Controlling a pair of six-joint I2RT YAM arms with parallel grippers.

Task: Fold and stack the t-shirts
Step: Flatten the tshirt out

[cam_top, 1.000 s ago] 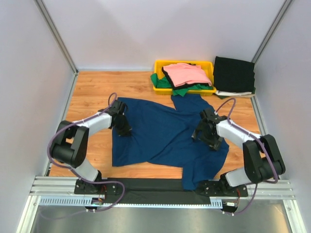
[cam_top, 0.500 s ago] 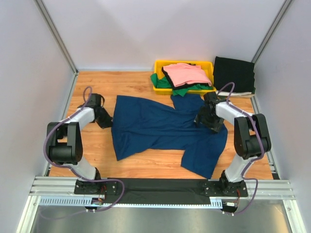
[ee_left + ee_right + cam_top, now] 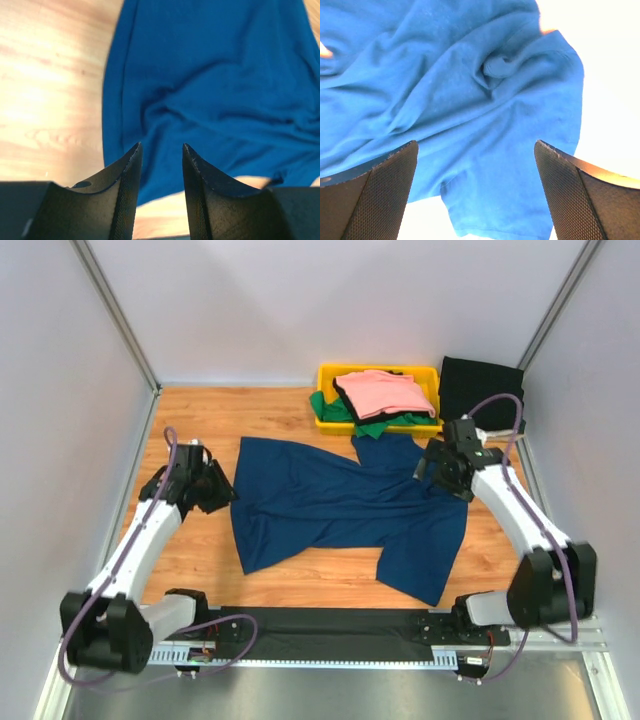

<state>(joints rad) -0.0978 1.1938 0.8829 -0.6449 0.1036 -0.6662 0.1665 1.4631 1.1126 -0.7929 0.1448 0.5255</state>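
A large navy blue t-shirt (image 3: 340, 510) lies crumpled and spread across the middle of the wooden table; no printed graphic shows. My left gripper (image 3: 216, 488) hovers just off the shirt's left edge, open and empty; in the left wrist view (image 3: 160, 150) the shirt (image 3: 210, 80) lies beyond its fingertips. My right gripper (image 3: 441, 468) is above the shirt's upper right part, wide open and empty; the right wrist view (image 3: 476, 147) looks down on wrinkled blue cloth (image 3: 470, 90). Pink (image 3: 385, 392), green (image 3: 375, 425) and black tees are piled in the bin.
A yellow plastic bin (image 3: 428, 371) stands at the back, right of centre, with green cloth hanging over its front. A folded black cloth (image 3: 482, 392) lies to its right on something white. Grey walls enclose the table on three sides.
Both grippers were down on the shirt a second ago. They moved outward and toward the back, shifting the shirt off the front edge, and now stand open beside and above it.
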